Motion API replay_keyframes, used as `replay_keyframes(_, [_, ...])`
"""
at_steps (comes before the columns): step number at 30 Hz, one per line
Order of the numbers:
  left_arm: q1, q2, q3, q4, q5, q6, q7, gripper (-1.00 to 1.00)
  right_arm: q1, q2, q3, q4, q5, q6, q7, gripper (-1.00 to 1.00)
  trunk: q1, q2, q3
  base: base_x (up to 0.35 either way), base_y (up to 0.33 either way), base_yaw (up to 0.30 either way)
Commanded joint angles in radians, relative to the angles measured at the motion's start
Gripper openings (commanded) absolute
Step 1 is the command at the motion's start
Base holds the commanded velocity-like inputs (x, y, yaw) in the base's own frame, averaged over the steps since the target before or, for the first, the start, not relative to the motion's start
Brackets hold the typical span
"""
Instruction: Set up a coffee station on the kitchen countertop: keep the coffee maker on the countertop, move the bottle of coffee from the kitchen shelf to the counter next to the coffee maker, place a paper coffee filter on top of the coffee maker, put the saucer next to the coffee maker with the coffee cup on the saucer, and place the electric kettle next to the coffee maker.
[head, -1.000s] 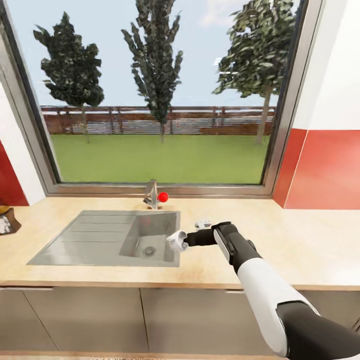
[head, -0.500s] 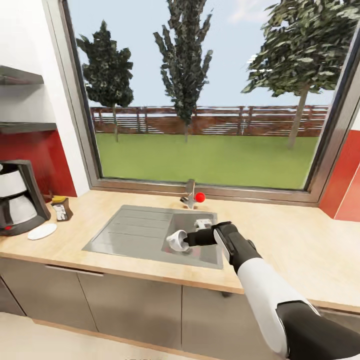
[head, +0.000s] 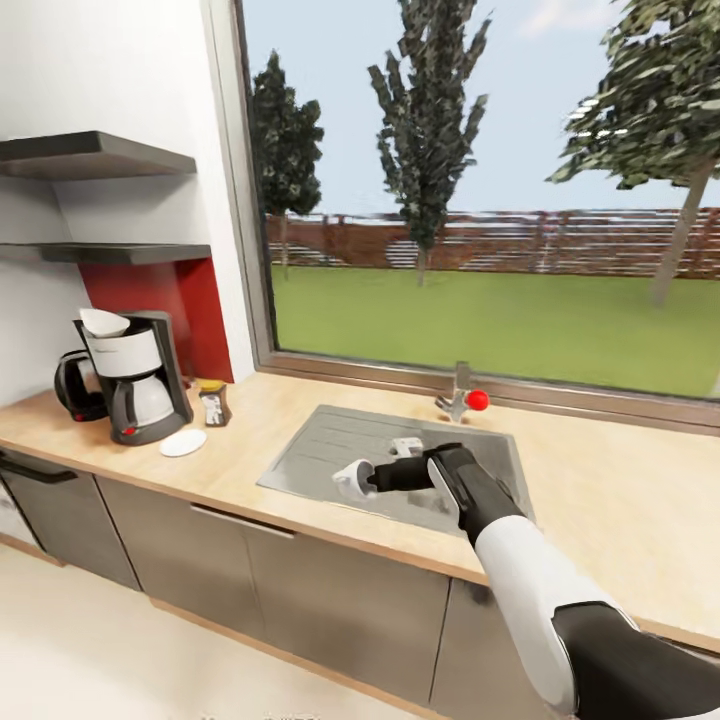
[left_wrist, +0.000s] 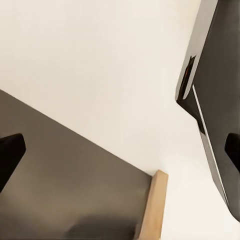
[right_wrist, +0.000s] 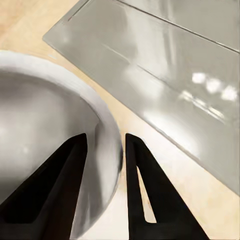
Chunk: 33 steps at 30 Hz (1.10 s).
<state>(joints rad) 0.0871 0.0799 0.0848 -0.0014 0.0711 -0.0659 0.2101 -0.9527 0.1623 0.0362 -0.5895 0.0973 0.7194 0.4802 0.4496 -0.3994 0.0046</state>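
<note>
My right gripper (head: 366, 478) is shut on the white coffee cup (head: 350, 481), holding it over the front of the steel sink (head: 330, 445). In the right wrist view its black fingers (right_wrist: 56, 190) pinch the coffee cup's (right_wrist: 45, 115) wall, one inside and one outside. Far left on the kitchen countertop (head: 255, 420) stands the coffee maker (head: 138, 388), with the paper coffee filter (head: 102, 322) on top. Behind it is the dark electric kettle (head: 72, 385). The saucer (head: 183, 443) lies in front and the bottle of coffee (head: 212, 402) beside it. My left gripper (left_wrist: 120, 152) is open.
Two dark wall slabs hang above the coffee maker, the thinner kitchen shelf (head: 120, 253) being the lower one. A tap with a red knob (head: 466, 399) stands behind the sink under a big window. Grey cabinet fronts (head: 320, 590) run below the worktop, down to a pale floor (head: 80, 650).
The whole head view has swung left, bringing the coffee maker, kettle, saucer, bottle and shelves into sight. My right arm keeps the same hold on the cup.
</note>
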Motion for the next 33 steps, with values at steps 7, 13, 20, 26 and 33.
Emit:
replay_keyframes(7, [0.000,0.000,0.007,0.000,0.007,-0.005,-0.001,1.00,0.000,0.000,-0.001,-0.001,0.009,0.003,0.008,-1.00,0.000,-0.001,0.000,0.000,0.333,0.282])
replay_keyframes(13, [0.000,0.000,0.007,0.000,0.007,-0.005,-0.001,1.00,0.000,-0.002,-0.006,-0.003,0.008,0.003,0.008,-1.00,0.000,-0.001,0.000,0.000,0.335,0.237])
replay_keyframes(20, [0.002,0.000,0.009,0.000,0.007,-0.005,-0.001,1.00,-0.001,-0.007,-0.008,-0.001,0.007,0.003,0.017,-1.00,0.000,-0.001,0.000,0.000,0.335,0.032])
replay_keyframes(26, [0.002,0.000,0.009,0.000,0.007,-0.005,-0.001,1.00,-0.001,-0.008,-0.007,0.000,0.008,0.003,0.037,-1.00,0.000,-0.001,0.000,0.013,0.335,0.000])
replay_keyframes(33, [0.002,0.000,0.008,0.000,0.007,-0.006,-0.001,1.00,0.000,-0.008,-0.007,-0.002,0.009,0.003,0.038,-1.00,0.000,-0.001,0.000,0.112,0.334,0.000])
